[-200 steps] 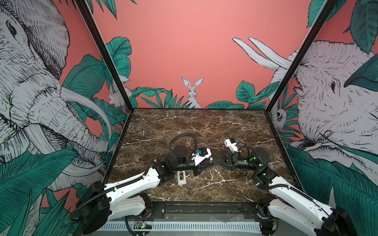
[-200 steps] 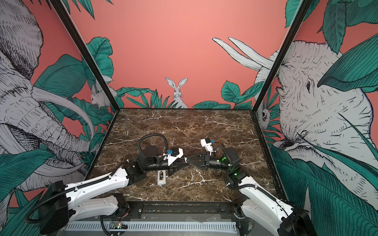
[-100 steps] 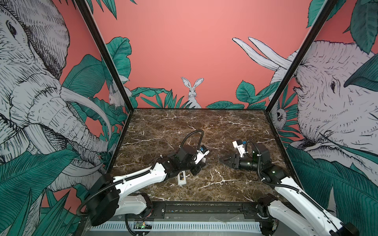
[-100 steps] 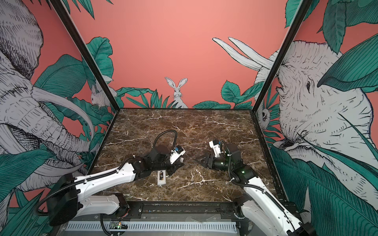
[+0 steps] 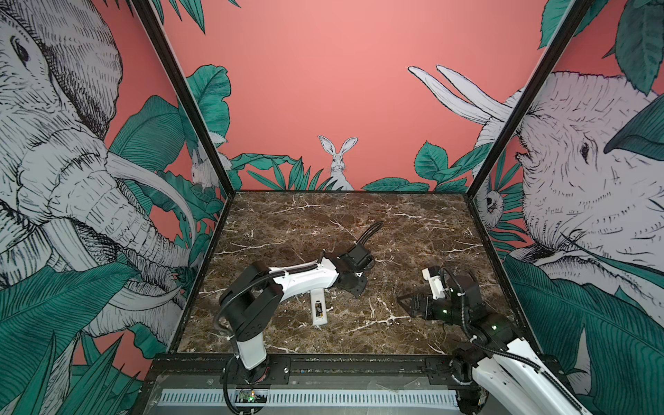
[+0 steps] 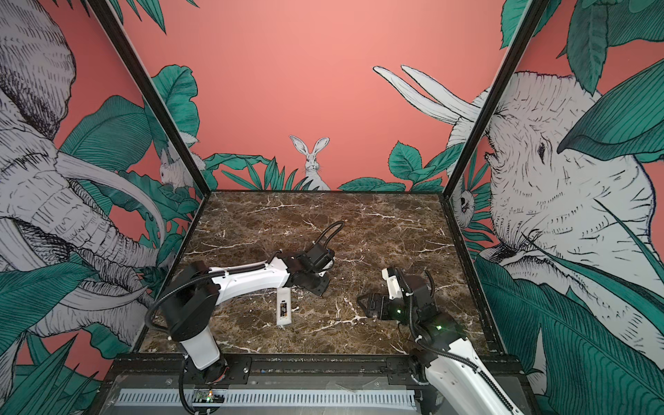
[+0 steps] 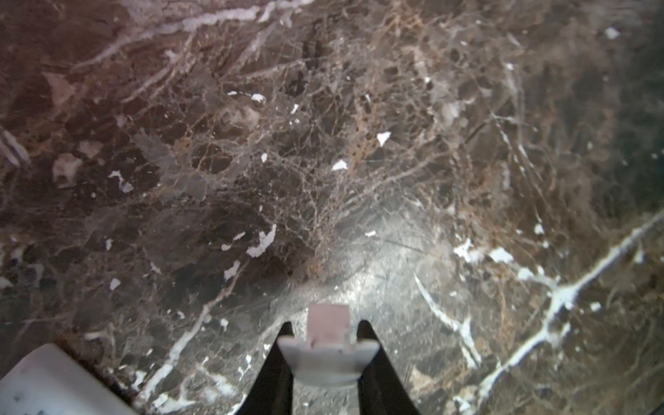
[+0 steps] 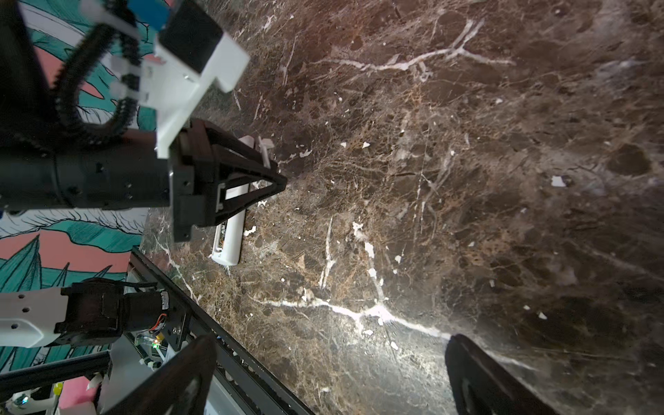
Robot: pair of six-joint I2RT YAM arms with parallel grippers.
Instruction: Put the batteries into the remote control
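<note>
Arms have split since a second ago: left swung outward, right backed off and spread. Your left gripper is clamped on the white battery cover, just right of the far end of the remote control. It lies back-up, long axis front-to-back, batteries showing in its open bay. Your right gripper gapes empty, well apart. Left is nearer: the cover has to go left and frontward.

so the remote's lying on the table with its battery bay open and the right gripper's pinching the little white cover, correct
No: the left gripper pinches the white cover, as the left wrist view shows. The right gripper is open and empty. The remote does lie on the table, bay open.
</note>
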